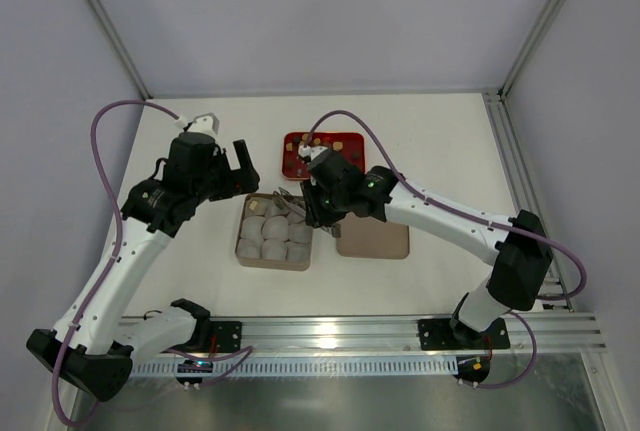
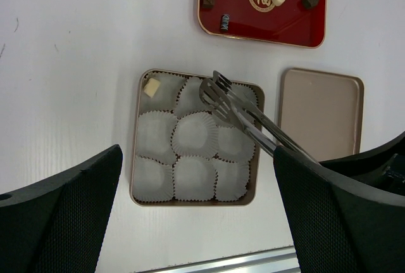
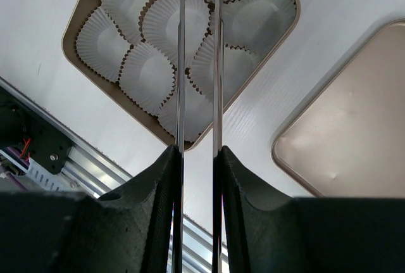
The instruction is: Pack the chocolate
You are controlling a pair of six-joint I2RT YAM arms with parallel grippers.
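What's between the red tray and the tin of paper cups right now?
Only bare white table, as the left wrist view shows; the tongs reach over the tin, short of that strip.

Your left arm is reaching up on the left of the tan square tin with rounded corners, its elbow bending outward. Your left gripper is hovering just off the tin's far-left corner, jaws spread wide and holding nothing. Your right arm is stretching in from the right of the tin. Your right gripper is pinching slim metal tongs, their tips pointing over the middle of the tin's far edge.
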